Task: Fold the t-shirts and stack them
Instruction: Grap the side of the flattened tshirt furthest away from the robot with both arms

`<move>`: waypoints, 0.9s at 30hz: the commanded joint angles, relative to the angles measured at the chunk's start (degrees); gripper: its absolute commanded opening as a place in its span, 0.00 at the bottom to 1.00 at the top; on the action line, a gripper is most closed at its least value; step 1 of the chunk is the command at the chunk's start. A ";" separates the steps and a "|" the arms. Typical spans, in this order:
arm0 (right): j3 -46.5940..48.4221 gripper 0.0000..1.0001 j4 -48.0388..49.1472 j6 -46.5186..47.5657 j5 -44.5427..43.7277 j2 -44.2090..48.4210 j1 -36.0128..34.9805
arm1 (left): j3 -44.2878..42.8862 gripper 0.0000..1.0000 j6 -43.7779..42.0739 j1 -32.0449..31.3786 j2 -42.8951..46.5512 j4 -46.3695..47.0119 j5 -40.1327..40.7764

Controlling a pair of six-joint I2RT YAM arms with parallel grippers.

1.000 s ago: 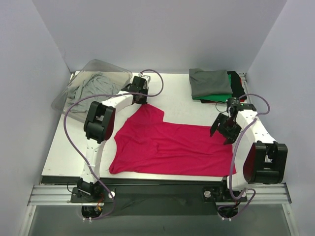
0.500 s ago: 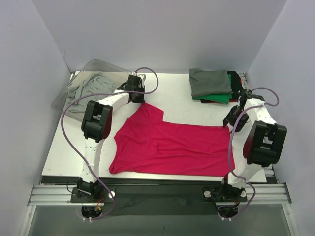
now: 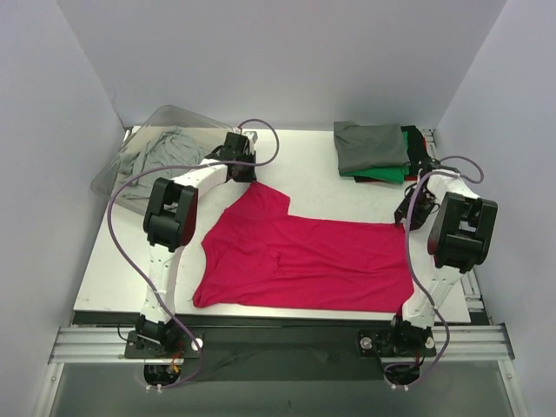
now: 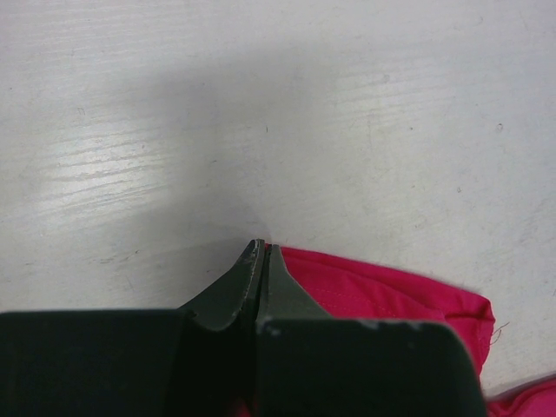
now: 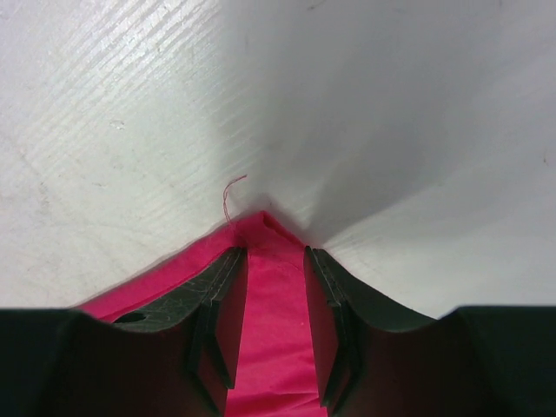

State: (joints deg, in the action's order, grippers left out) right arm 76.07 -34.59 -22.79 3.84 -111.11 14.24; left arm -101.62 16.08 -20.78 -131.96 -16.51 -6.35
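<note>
Right wrist view: right pincer [image 5: 273, 254] stands parted astride a corner of the magenta t-shirt [image 5: 274, 347] on the worktop [image 5: 130, 104]. The left pincer [image 4: 261, 247] is clamped on another corner. A shallow bite could let cloth slip.

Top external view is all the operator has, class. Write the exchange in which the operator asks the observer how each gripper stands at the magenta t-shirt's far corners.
Operator: From above, the arm hides the left gripper. Is it open?
Observer: No. The left gripper is shut, with its tips at the edge of the magenta t-shirt. I cannot tell whether any cloth is pinched.
Operator: And the right gripper at the other corner?
Observer: The right gripper is open. Its jaws straddle the shirt's corner, with cloth lying between them.
</note>
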 commanded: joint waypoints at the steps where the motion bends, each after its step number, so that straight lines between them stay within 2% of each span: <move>1: 1.80 0.33 -0.66 0.90 -0.14 -1.47 0.35 | -3.05 0.00 -0.34 0.38 1.36 1.05 -1.12; 14: 2.15 0.28 1.10 3.62 -1.90 -3.76 0.26 | -6.30 0.00 -1.13 0.56 0.04 -0.54 -1.56; 16: 2.15 0.23 1.45 4.24 -2.25 -4.03 0.26 | -6.57 0.00 -1.13 0.56 -0.31 -0.80 -1.73; 20: 2.06 0.00 1.63 4.24 -1.81 -4.55 0.17 | -7.45 0.00 -1.40 0.56 -0.67 -0.80 -2.18; 27: 2.41 0.00 1.54 3.19 -1.99 -3.15 -1.05 | -8.59 0.00 -2.10 1.00 -1.19 1.83 -4.20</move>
State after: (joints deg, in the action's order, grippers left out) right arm 77.71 -32.97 -19.42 3.81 -113.54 13.82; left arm -106.96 14.94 -20.60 -132.25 -17.30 -8.71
